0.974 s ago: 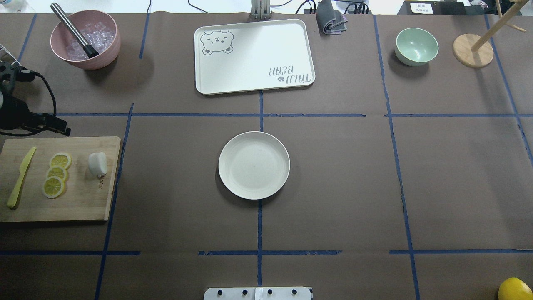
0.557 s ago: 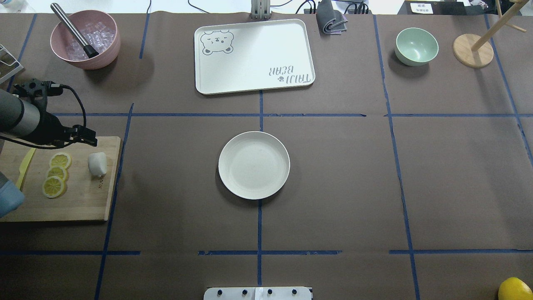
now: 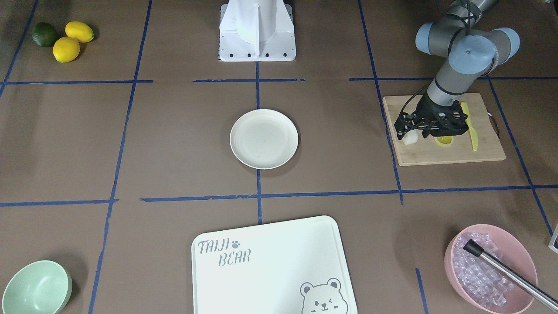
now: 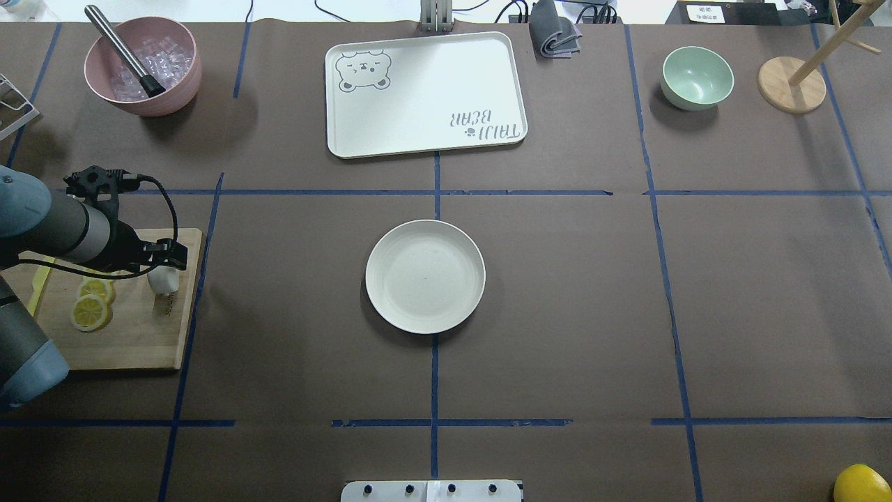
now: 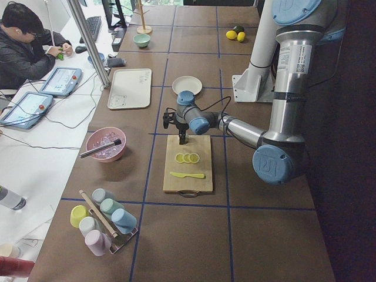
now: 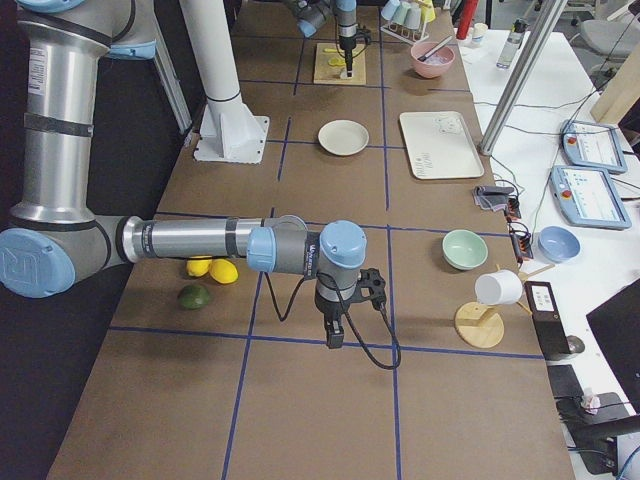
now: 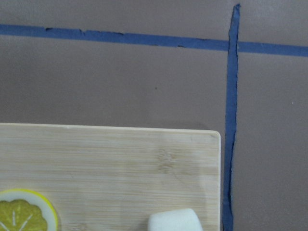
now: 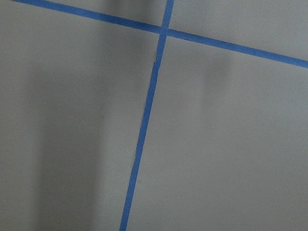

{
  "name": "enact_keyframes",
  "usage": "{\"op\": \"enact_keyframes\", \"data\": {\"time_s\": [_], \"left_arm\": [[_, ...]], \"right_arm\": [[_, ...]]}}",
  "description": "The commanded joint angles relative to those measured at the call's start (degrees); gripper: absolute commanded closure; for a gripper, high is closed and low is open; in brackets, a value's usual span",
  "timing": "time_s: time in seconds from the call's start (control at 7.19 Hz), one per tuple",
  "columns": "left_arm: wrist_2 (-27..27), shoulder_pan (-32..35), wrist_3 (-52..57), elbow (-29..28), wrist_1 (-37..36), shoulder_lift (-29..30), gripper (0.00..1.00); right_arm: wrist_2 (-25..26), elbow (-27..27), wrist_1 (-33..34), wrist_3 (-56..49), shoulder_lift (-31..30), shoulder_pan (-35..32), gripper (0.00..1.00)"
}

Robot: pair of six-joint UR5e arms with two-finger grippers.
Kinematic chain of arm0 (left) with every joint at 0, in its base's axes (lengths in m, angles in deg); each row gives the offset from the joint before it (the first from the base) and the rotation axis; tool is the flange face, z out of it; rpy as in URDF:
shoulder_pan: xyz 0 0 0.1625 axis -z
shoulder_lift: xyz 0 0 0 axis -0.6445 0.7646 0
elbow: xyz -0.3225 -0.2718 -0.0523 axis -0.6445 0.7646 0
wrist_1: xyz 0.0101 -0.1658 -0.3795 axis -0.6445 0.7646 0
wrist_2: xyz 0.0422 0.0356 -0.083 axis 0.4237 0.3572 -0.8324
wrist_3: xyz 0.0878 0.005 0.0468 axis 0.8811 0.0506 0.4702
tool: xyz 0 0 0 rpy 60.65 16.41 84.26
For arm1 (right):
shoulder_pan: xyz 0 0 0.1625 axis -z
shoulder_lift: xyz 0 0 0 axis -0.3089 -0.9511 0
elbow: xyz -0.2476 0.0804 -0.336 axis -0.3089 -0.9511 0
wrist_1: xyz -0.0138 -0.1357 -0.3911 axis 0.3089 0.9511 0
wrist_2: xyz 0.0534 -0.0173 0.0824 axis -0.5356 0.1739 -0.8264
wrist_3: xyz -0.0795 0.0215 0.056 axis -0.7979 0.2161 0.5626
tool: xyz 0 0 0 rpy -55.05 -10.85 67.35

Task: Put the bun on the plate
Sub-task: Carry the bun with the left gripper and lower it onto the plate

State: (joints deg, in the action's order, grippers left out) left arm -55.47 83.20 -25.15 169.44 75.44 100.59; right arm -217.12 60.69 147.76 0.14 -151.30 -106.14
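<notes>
The bun (image 4: 166, 281) is a small white lump on the right part of the wooden cutting board (image 4: 132, 335), at the table's left. In the front-facing view the bun (image 3: 409, 138) peeks out under the black gripper. My left gripper (image 4: 167, 256) hangs just above it, its fingers looking open with nothing between them. The left wrist view catches only the bun's top (image 7: 173, 221) at its bottom edge. The empty cream plate (image 4: 425, 277) sits at the table's middle. My right gripper (image 6: 335, 338) shows only in the right side view, pointing down over bare table, and it is open.
Lemon slices (image 4: 90, 312) and a yellow-green knife (image 3: 472, 131) share the board with the bun. A pink bowl (image 4: 143, 66) of ice, a bear tray (image 4: 425, 94), a mint-green bowl (image 4: 697, 77) and a wooden stand (image 4: 794, 84) line the far edge.
My left arm has swung in from the left edge, to the right and toward the near edge, ending with the gripper over the bun. The bun and plate have not moved.
</notes>
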Motion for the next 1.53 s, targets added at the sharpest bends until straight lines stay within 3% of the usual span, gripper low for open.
{"op": "enact_keyframes", "data": {"time_s": [0.0, 0.28, 0.42, 0.56, 0.83, 0.97, 1.25, 1.39], "left_arm": [[0.23, -0.36, -0.14, 0.1, -0.6, 0.07, 0.71], [0.23, -0.36, -0.23, 1.76, -2.25, 0.86, 0.75], [0.23, -0.27, -0.32, 4.73, -9.84, 4.35, 0.75], [0.23, -0.36, -2.93, 6.07, -18.61, 11.17, 0.75], [3.36, -6.91, -16.07, 5.38, -27.98, 22.87, 0.75], [8.7, -11.3, -22.23, 2.51, -29.41, 29.28, 0.75], [14.71, -15.89, -30.7, -13.7, -28.64, 44.21, 0.74], [15.69, -17.39, -31.6, -18.3, -28.11, 46.89, 0.74]], "right_arm": [[0.0, -0.01, 0.0, 0.09, 0.02, 0.0, 0.0], [0.0, -0.28, 0.09, 0.09, 0.19, 0.0, 0.0], [-0.09, -0.28, 0.0, 0.09, 0.19, 0.0, 0.0], [-0.09, -0.28, 0.0, 0.09, 0.19, 0.0, 0.0], [-0.18, -0.54, 0.09, 0.09, 0.19, 0.0, 0.0], [-0.18, -0.72, 0.09, 0.09, 0.19, 0.09, 0.0], [-0.18, -0.89, 0.09, 0.09, 0.19, 0.0, 0.0], [-0.18, -0.89, 0.0, 0.09, 0.19, 0.0, 0.0]]}}
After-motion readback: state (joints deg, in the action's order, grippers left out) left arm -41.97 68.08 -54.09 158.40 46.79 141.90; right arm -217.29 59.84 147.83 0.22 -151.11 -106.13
